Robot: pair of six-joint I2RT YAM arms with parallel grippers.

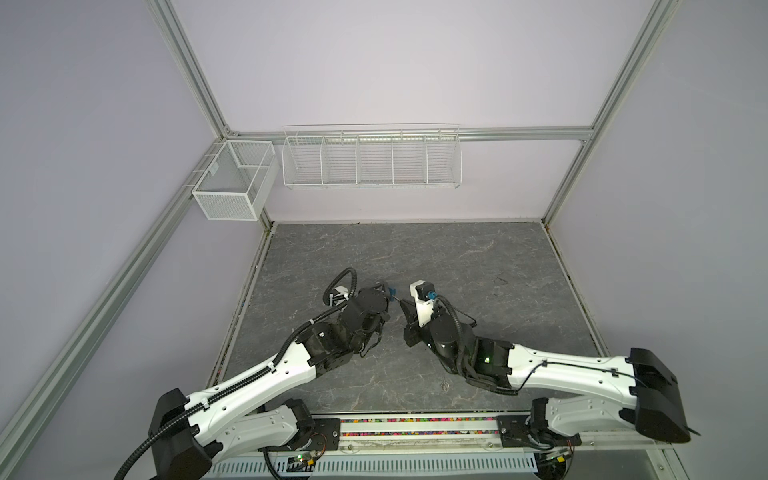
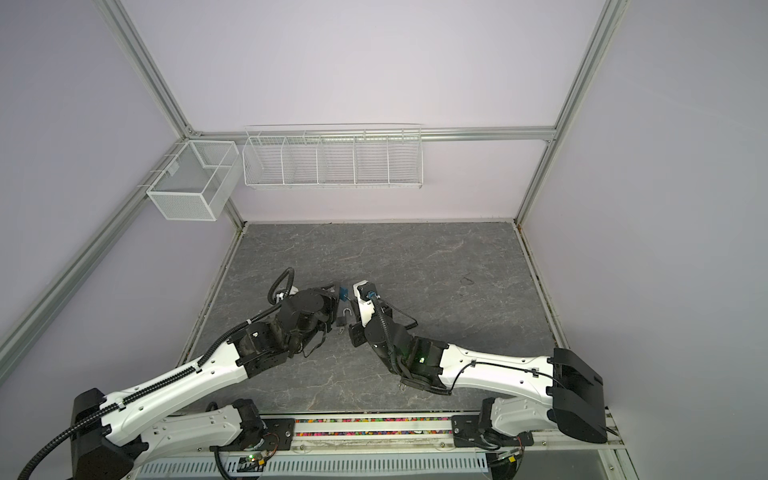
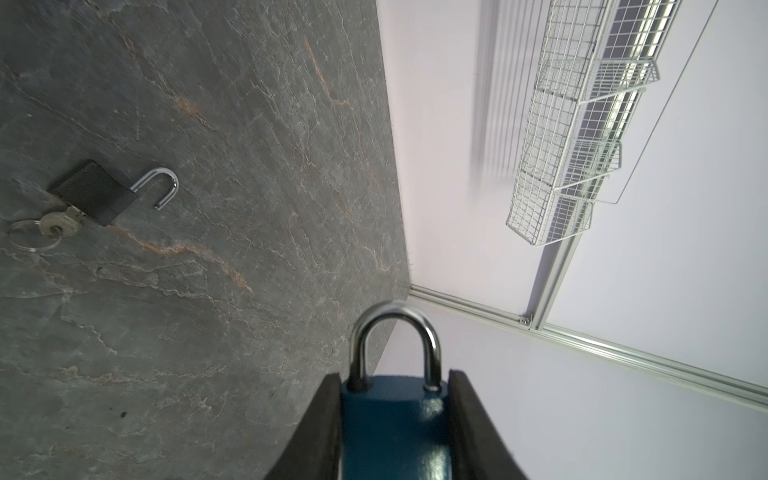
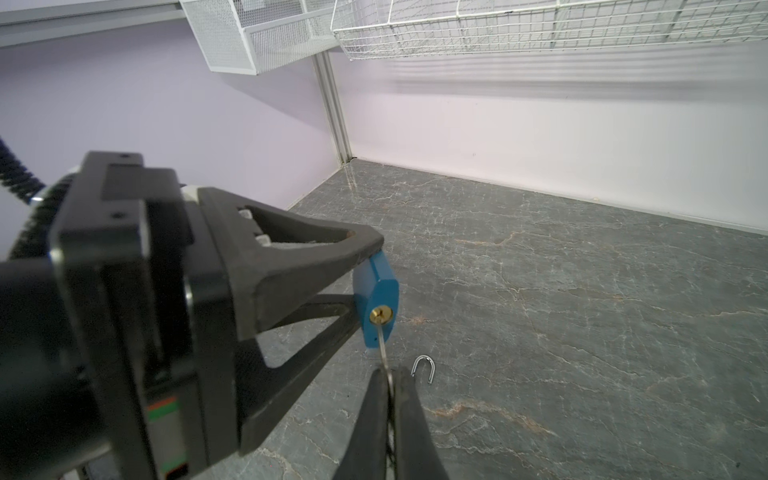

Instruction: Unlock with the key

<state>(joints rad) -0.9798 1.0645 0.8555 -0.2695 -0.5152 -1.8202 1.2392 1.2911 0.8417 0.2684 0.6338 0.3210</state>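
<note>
Blue padlock [image 3: 395,428]: clamped by its narrow side edges in the left gripper [image 3: 395,376], jaws part-way open at the width of the body, raised off the table [image 3: 208,124].
Shackle [image 3: 395,332]: a steel loop pointing out past the left fingertips. Both legs sit in the body, so I judge the lock not yet open.
Keyhole [image 4: 381,314]: a brass disc on the end of the body that faces the right gripper [image 4: 388,372].
Key [image 4: 383,349]: a thin blade pinched in the right gripper, whose jaws are fully closed on it. It runs from those fingertips up to the keyhole; how deep it sits cannot be told.
Key, risk: the blade meets the brass at a slant, so pushing could jam or bend it. The pinch is narrow, so a turn could twist the blade between the fingers instead of the cylinder.
Blue padlock, risk: a hard turn could spin the body between the pads, or lever it out.
Black padlock [image 3: 93,193]: lies on the table below and off to the side of the left gripper, its shackle swung open, a second key [image 3: 62,224] and ring [image 3: 31,237] in it. A dropped lock or low wrist could knock it.
Left wrist camera: alone shows the closed shackle and the whole black padlock, but no keyhole and no blade.
Right wrist camera: alone shows blade meeting brass.
Top cameras: both show the grippers tip to tip; the blade is too small to make out.
</note>
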